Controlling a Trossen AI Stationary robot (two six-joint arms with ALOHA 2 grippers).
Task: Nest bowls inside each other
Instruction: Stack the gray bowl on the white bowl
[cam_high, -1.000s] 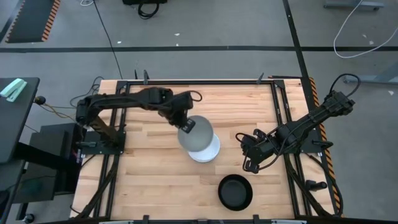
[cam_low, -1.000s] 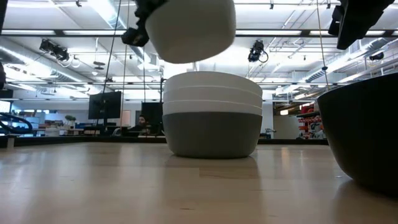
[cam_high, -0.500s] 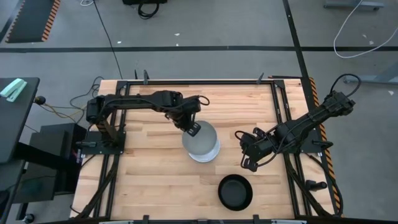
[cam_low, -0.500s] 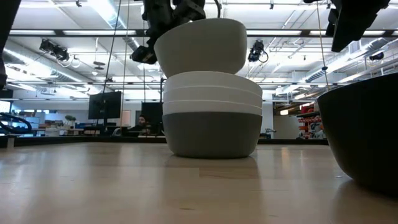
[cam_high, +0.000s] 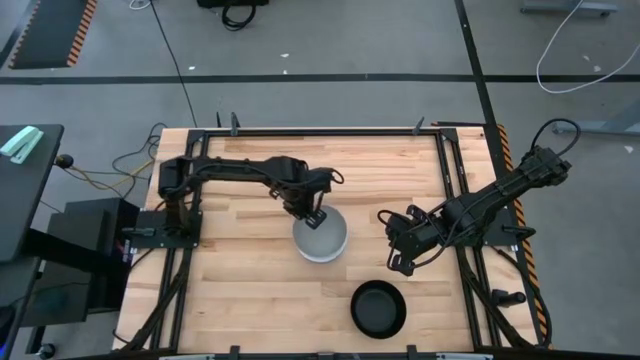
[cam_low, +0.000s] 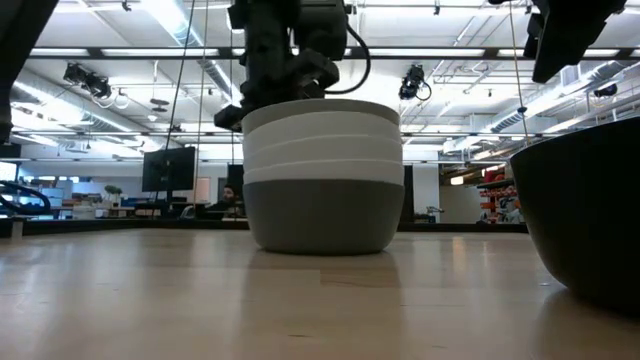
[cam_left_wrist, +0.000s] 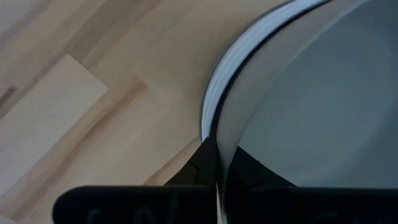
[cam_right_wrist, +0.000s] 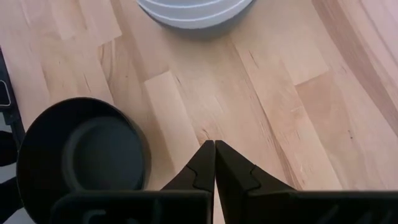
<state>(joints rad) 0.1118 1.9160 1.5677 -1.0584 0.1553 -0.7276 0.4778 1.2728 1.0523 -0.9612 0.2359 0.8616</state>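
A stack of nested bowls rests by its grey bottom bowl on the middle of the table, with white rims above it. The light grey bowl sits on top, inside the stack. My left gripper is shut on that bowl at the stack's far-left side. The black bowl stands alone near the table's near edge. My right gripper is shut and empty, hovering to the right of the stack and beyond the black bowl. My left gripper pinches the light grey bowl's rim on the far-left side of the stack. One finger is inside the bowl and the other is outside it. The fingers come from above, pointing down. The bowl sits level, nested in the stack.
Bare wooden table lies left of and in front of the stack. A black metal frame runs along the table's edges. The right arm reaches in from the right side.
My left gripper moved down and toward the table's right and near side, carrying the light grey bowl from above the stack into it. The bowl now sits nested on top. The whole stack slid a little toward the table's left. My right arm kept still.
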